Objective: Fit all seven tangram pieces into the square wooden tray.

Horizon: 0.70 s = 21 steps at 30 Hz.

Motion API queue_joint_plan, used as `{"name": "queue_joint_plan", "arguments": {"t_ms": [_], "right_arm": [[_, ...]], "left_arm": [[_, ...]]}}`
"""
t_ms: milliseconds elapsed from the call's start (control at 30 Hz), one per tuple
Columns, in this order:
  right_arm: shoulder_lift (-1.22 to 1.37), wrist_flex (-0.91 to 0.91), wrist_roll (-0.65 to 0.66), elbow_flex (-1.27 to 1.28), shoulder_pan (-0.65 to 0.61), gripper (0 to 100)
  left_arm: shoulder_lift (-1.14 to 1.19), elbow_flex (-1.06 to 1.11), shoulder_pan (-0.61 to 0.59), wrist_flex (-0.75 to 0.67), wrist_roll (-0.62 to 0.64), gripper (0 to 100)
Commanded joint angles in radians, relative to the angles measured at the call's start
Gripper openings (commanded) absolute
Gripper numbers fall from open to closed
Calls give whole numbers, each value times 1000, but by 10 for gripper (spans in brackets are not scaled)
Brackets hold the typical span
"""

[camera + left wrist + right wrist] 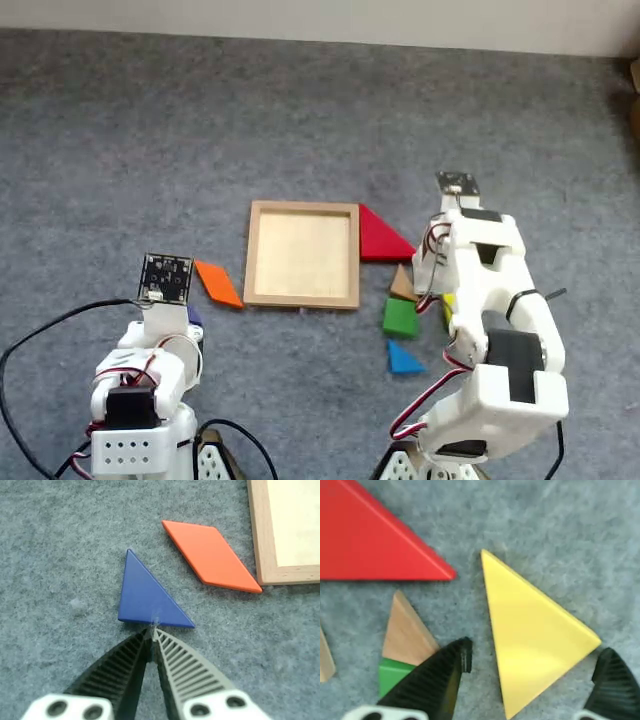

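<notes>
We found the wooden tray [250, 255] on the grey carpet, the orange piece [218, 283] beside one edge and the red triangle [382, 236] against the opposite one. The left claw [151, 630] was pressed together, tips at the edge of the dark blue triangle [147, 597]; the right claw [535, 657] was spread astride the yellow triangle [530, 625].

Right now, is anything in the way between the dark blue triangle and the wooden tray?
Yes. The orange parallelogram lies flat between the dark blue triangle and the wooden tray, close beside the tray's frame. The left gripper sits at the triangle's edge.
</notes>
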Motion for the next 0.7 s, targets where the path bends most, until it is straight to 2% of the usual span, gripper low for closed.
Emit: {"name": "queue_joint_plan", "arguments": {"t_ms": [0, 533, 667], "right_arm": [[-7, -15, 60, -33, -1, 368], [1, -18, 137, -68, -8, 368], [1, -84, 137, -67, -8, 337]], "left_arm": [[-1, 21, -8, 3, 9, 26], [-1, 21, -8, 3, 9, 26], [-1, 21, -8, 3, 9, 26]]}}
